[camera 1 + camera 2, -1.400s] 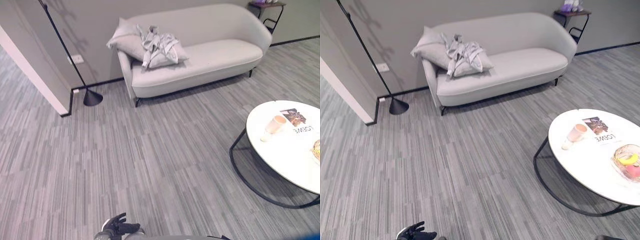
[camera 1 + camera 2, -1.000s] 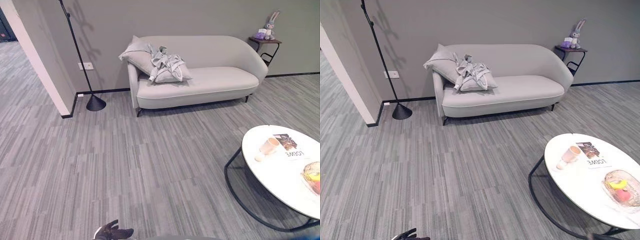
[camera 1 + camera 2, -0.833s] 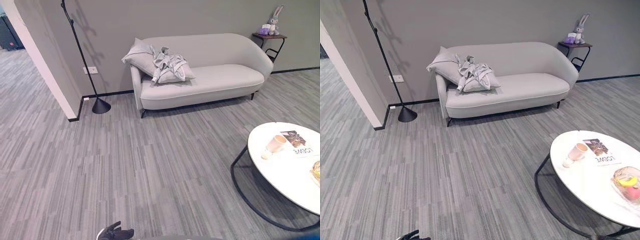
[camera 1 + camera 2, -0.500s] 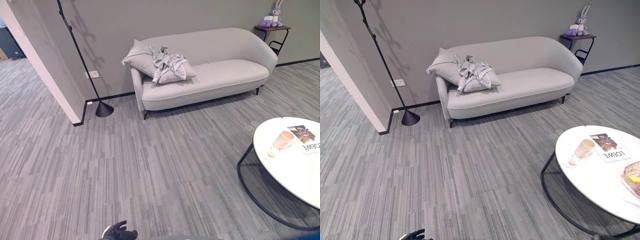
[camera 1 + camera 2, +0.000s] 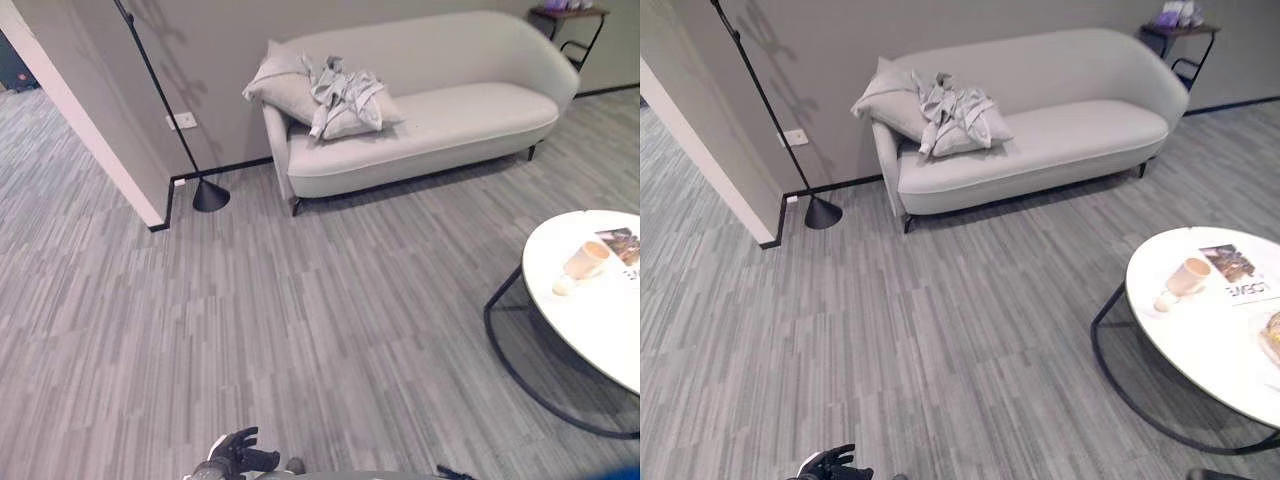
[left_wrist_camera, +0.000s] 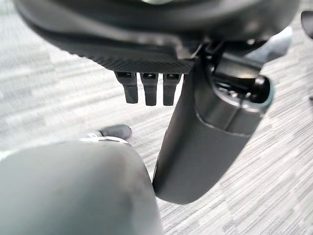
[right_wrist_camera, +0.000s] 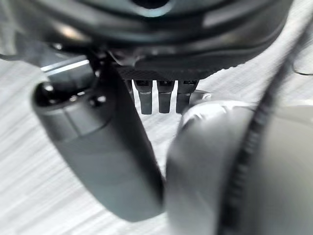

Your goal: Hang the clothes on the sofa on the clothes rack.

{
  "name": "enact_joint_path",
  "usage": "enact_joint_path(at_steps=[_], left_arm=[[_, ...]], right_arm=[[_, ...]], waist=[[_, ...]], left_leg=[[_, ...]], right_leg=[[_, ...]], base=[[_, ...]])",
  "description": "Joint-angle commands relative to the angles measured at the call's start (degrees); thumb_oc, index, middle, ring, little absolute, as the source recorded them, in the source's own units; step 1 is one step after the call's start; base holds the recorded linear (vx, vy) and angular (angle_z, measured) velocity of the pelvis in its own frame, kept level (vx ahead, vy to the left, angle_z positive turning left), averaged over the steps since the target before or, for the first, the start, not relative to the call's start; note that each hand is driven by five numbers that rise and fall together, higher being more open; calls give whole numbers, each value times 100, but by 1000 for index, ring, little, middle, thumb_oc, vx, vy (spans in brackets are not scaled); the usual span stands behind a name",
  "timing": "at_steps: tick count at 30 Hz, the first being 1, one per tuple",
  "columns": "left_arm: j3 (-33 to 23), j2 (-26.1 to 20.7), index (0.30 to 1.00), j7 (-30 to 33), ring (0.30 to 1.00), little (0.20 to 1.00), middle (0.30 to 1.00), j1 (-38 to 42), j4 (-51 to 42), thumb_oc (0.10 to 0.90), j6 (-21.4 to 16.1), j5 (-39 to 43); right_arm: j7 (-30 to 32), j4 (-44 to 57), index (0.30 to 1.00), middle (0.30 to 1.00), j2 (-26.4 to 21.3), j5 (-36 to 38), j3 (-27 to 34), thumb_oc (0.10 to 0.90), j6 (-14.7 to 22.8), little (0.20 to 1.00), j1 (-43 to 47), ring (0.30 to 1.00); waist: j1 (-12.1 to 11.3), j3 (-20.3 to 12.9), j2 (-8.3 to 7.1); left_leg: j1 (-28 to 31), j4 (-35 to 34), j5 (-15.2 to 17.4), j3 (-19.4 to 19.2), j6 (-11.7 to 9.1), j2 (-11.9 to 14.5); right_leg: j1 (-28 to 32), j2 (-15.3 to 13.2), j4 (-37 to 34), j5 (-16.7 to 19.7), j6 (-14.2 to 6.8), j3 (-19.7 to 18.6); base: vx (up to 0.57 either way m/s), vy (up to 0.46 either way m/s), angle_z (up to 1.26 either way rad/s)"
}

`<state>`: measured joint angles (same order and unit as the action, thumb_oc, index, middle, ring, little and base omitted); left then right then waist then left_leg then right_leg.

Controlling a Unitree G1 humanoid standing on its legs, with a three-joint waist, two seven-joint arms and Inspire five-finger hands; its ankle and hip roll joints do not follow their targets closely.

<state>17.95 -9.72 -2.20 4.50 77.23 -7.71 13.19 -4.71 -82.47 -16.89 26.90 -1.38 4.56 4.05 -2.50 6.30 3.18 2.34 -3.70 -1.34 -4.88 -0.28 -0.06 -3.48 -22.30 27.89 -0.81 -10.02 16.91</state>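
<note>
The clothes (image 5: 340, 92) form one crumpled, pale silver-grey bundle with a slight sheen and loose folds hanging toward the seat. The bundle lies on top of the cushions (image 5: 285, 88) at the left end of the sofa (image 5: 1060, 130). Two light grey cushions are visible, one stacked partly against the other. The sofa is a single light grey unit with a curved back, standing against the wall.

One black floor lamp (image 5: 208, 195) stands beside the sofa's left end, its base on the striped grey floor (image 5: 330, 330). One round white tabletop (image 5: 1210, 340) on a black frame stands to the right, well apart from the sofa. It carries one pale cup (image 5: 1188, 272) and one booklet (image 5: 1240, 272).

The left hand (image 5: 240, 455) shows at the bottom edge, high over the floor and far from the clothes. In its wrist view the fingers (image 6: 146, 88) hang straight and relaxed, holding nothing. The right hand (image 7: 161, 93) likewise has straight, empty fingers.
</note>
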Motion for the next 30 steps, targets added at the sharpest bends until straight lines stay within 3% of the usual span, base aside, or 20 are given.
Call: enact_joint_path(at_steps=[1, 2, 3, 5, 6, 8, 10, 12, 13, 16, 18, 19, 21, 23, 24, 25, 26, 27, 28, 30], left_arm=[[-65, 150, 900, -63, 900, 900, 900, -39, 216, 800, -39, -125], [-66, 167, 900, -71, 900, 900, 900, -34, 264, 800, -23, -119], [-107, 144, 900, -51, 900, 900, 900, -68, 332, 800, -37, -141], [-52, 103, 900, -35, 900, 900, 900, -39, 326, 800, -48, -181], [42, 105, 900, -13, 900, 900, 900, -20, 303, 800, -58, -272], [358, 157, 900, -37, 900, 900, 900, 137, 228, 800, -121, -679], [663, 169, 900, -65, 900, 900, 900, 275, 121, 800, -192, -931], [761, 151, 900, -94, 900, 900, 900, 341, 108, 800, -201, -980], [687, 142, 900, -47, 900, 900, 900, 316, 80, 800, -199, -911], [494, 154, 900, 7, 900, 900, 900, 212, -5, 800, -208, -547], [477, 245, 900, -9, 900, 900, 900, 181, 27, 800, -185, -443], [591, 260, 900, 16, 900, 900, 900, 192, 27, 800, -188, -563], [701, 246, 900, 42, 900, 900, 900, 234, -39, 800, -193, -678], [1042, 217, 900, 154, 900, 900, 900, 389, -321, 800, -216, -965], [1041, 211, 900, 155, 900, 900, 900, 394, -324, 800, -213, -967], [1100, 147, 900, 261, 900, 900, 900, 438, -502, 800, -254, -958], [1063, 105, 900, 353, 900, 900, 900, 418, -592, 800, -262, -869], [818, 81, 900, 489, 900, 900, 900, 333, -620, 800, -266, -567], [817, 80, 900, 489, 900, 900, 900, 333, -620, 800, -267, -567], [288, 81, 900, 512, 900, 900, 900, 151, -345, 800, -239, -130]], right_arm=[[-32, -338, 900, 900, 329, 206, -170, 800, -358, 900, -84, 900], [-48, -314, 900, 900, 347, 326, -160, 800, -347, 900, -79, 900], [-65, -230, 900, 900, 350, 516, -123, 800, -306, 900, -131, 900], [33, -190, 900, 900, 316, 533, -100, 800, -270, 900, -120, 900], [84, -175, 900, 900, 301, 489, -102, 800, -262, 900, -107, 900], [68, -379, 900, 900, 329, 559, 54, 800, -391, 900, -93, 900], [54, -623, 900, 900, 298, 607, 301, 800, -461, 900, -115, 900], [103, -687, 900, 900, 297, 608, 371, 800, -471, 900, -178, 900], [147, -773, 900, 900, 298, 499, 352, 800, -483, 900, -164, 900], [235, -881, 900, 900, 190, 555, 322, 800, -416, 900, -76, 900], [288, -739, 900, 900, 201, 363, 30, 800, -303, 900, 18, 900], [385, -406, 900, 900, 181, 30, -354, 800, -204, 900, 174, 900], [492, -236, 900, 900, 168, -136, -493, 800, -167, 900, 261, 900], [831, 168, 900, 900, 100, -779, -995, 800, -186, 900, 605, 900], [835, 172, 900, 900, 106, -782, -991, 800, -191, 900, 611, 900], [992, 525, 900, 900, 84, -1096, -1296, 800, -197, 900, 767, 900], [1047, 679, 900, 900, 105, -1128, -1399, 800, -188, 900, 825, 900], [1041, 976, 900, 900, 148, -1104, -1529, 800, -151, 900, 879, 900], [1041, 979, 900, 900, 149, -1104, -1529, 800, -153, 900, 879, 900], [1014, 1225, 900, 900, 224, -1192, -1642, 800, -106, 900, 909, 900]], waist=[[-125, 222, 165], [-77, 288, 210], [69, 351, 204], [172, 368, 160], [266, 374, 164], [562, 356, 140], [787, 303, 238], [753, 246, 220], [697, 141, 176], [684, -31, 426], [611, -101, 436], [545, -89, 371], [526, -23, 259], [307, 197, -1], [312, 195, -15], [71, 302, -168], [-84, 322, -204], [-288, 266, -158], [-289, 259, -173], [-592, 190, -66]], left_leg=[[228, -130, 281, 180, 377, -265], [331, -130, 348, 190, 377, -228], [565, -130, 479, 285, 292, -166], [670, -130, 629, 274, 216, -164], [803, -130, 777, 266, 149, -118], [1232, -130, 1159, 278, -118, 74], [1634, -130, 1390, 404, -307, 330], [1717, -130, 1459, 478, -371, 374], [1782, -130, 1236, 473, -486, 519], [1645, 284, -7, 615, -778, 1190], [1406, 910, -752, 608, -915, 1370], [996, 1964, -1505, 504, -1009, 1561], [719, 2493, -1653, 365, -873, 1642], [54, 3155, -977, 161, -532, 1362], [23, 3185, -969, 164, -517, 1346], [-702, 3437, -440, 123, -403, 871], [-1160, 3234, -215, 26, -331, 584], [-1448, 2060, -75, -259, -177, 350], [-1433, 2005, -114, -270, -171, 332], [-1685, 620, -765, -325, -235, 89]], right_leg=[[-421, 420, 995, 882, -9, -343], [-695, 502, 1246, 728, 48, -331], [-994, 926, 858, 318, 181, -258], [-1083, 1069, 16, 196, 227, -77], [-1147, 1065, -642, 307, 222, 20], [-1456, 906, -2713, 1191, -110, -318], [-1775, 546, -3182, 1551, -336, -776], [-1647, 511, -3286, 1567, -368, -705], [-1484, 508, -3267, 1801, -369, -451], [-1202, 1017, -3244, 1691, -121, -409], [-943, 1247, -3289, 1457, 26, -315], [-540, 1469, -3289, 1123, 322, -189], [-362, 1496, -3289, 1028, 452, -202], [-1, 1469, -3289, 775, 578, -343], [-16, 1450, -3289, 784, 572, -342], [268, 1435, -3289, 589, 565, -529], [408, 1456, -3289, 457, 546, -584], [721, 1569, -3289, 162, 478, -604], [708, 1552, -3289, 169, 475, -608], [1167, 1874, -3289, -129, 524, -679]], base=[[71, 121, 66], [283, 2, 26], [347, -84, 10], [355, -157, -8], [513, -283, 11], [768, -352, 13], [768, -293, -4], [550, -280, 28], [673, -444, 54], [527, -387, 37], [518, -382, 8], [451, -341, -24], [363, -299, -15], [372, -275, -5], [385, -180, -22], [380, -104, -37], [716, -96, -11], [483, -11, -8], [544, 26, -19], [520, -2, -41]])
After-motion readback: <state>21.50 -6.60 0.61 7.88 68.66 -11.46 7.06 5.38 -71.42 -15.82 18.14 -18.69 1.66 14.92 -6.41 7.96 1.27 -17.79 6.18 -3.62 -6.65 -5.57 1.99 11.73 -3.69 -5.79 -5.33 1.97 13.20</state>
